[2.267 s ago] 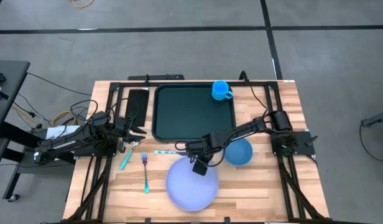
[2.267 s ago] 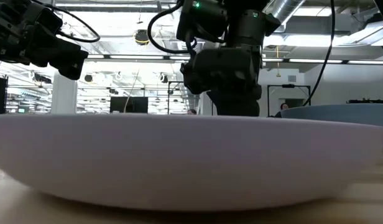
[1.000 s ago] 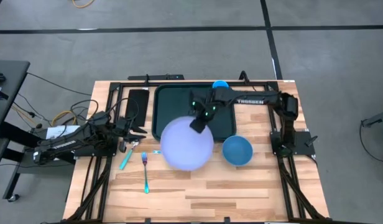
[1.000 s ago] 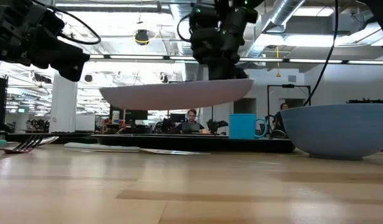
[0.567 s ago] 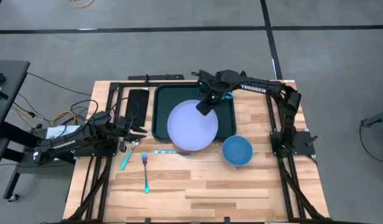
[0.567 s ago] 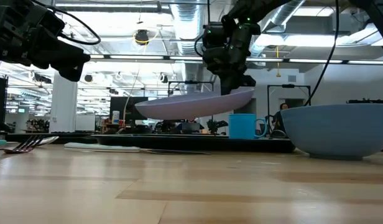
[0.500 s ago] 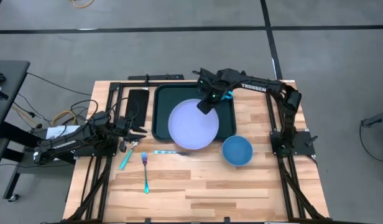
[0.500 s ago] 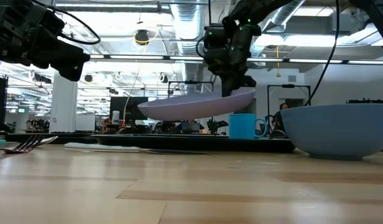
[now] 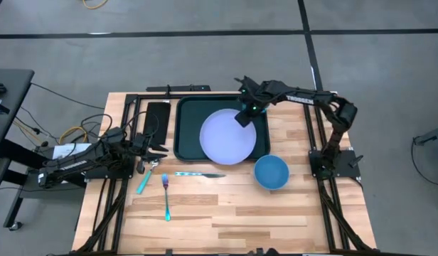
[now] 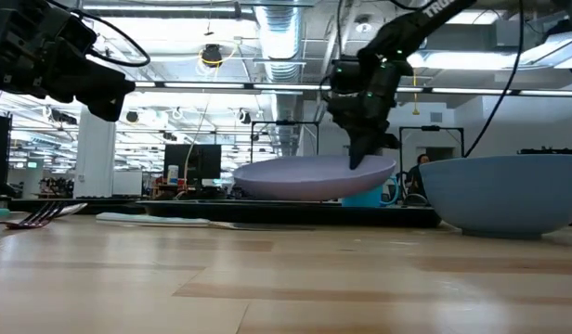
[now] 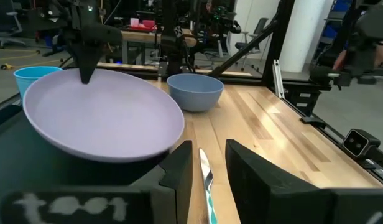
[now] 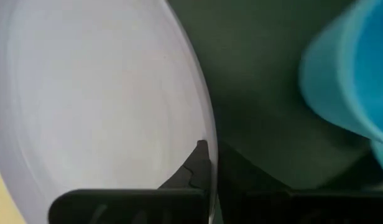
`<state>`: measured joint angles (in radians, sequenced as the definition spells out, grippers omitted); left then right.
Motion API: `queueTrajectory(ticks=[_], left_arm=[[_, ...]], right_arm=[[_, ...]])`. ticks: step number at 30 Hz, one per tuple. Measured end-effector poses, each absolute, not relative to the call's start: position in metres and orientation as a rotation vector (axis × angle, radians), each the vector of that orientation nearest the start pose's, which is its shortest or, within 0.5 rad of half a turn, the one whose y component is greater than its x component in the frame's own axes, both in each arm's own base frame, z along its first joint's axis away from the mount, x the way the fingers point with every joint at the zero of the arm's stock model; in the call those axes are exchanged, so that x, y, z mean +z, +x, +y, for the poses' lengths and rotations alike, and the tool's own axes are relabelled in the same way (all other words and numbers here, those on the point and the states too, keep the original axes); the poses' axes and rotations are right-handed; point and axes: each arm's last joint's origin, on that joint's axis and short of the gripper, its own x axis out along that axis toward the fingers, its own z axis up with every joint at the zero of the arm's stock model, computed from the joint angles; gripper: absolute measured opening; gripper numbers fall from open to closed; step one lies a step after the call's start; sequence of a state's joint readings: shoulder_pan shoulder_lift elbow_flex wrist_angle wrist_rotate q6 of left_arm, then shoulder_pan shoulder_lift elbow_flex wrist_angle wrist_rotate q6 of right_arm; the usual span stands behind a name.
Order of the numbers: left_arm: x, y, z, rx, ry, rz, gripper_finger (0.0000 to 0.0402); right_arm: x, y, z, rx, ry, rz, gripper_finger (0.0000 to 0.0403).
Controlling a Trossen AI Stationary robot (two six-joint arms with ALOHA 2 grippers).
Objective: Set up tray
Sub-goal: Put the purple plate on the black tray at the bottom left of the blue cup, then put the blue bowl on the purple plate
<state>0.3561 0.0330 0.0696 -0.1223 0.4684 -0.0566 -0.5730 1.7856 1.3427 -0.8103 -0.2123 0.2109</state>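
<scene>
Now the right gripper (image 9: 245,117), clamped on the plate (image 9: 227,136), is lowering it over the tray (image 9: 186,128).

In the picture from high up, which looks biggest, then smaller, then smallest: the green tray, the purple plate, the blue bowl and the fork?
1. The tray, largest.
2. The plate, though it may be raised nearer the camera, so it may look a little big.
3. The bowl.
4. The fork, smallest: longer than the bowl is wide, but far thinner.
</scene>
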Motion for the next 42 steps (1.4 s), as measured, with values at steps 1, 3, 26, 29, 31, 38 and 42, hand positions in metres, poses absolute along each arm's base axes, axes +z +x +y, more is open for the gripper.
queueTrajectory(ticks=[1, 3, 26, 29, 31, 38, 42], left_arm=[[0.173, 0.091, 0.02, -0.107, -0.091, 0.082, 0.0084], [0.173, 0.091, 0.02, -0.102, -0.091, 0.082, 0.0084], [0.173, 0.091, 0.02, -0.098, -0.091, 0.082, 0.0084], [0.173, 0.091, 0.02, -0.098, -0.091, 0.082, 0.0084], [0.173, 0.091, 0.02, -0.098, -0.091, 0.082, 0.0084], [0.173, 0.091, 0.02, -0.098, -0.091, 0.082, 0.0084], [0.173, 0.091, 0.02, -0.098, -0.091, 0.082, 0.0084]], right_arm=[[0.218, 0.295, -0.188, -0.451, 0.678, 1.133, 0.0], [0.211, 0.286, -0.19, -0.476, 0.706, 1.134, 0.0], [0.178, 0.266, -0.199, -0.601, 0.848, 1.083, 0.0026], [0.178, 0.265, -0.199, -0.605, 0.85, 1.096, 0.0041], [0.177, 0.264, -0.198, -0.606, 0.853, 1.104, 0.0049], [0.177, 0.267, -0.194, -0.597, 0.842, 1.11, 0.0056], [0.177, 0.268, -0.193, -0.598, 0.834, 1.113, 0.0057]])
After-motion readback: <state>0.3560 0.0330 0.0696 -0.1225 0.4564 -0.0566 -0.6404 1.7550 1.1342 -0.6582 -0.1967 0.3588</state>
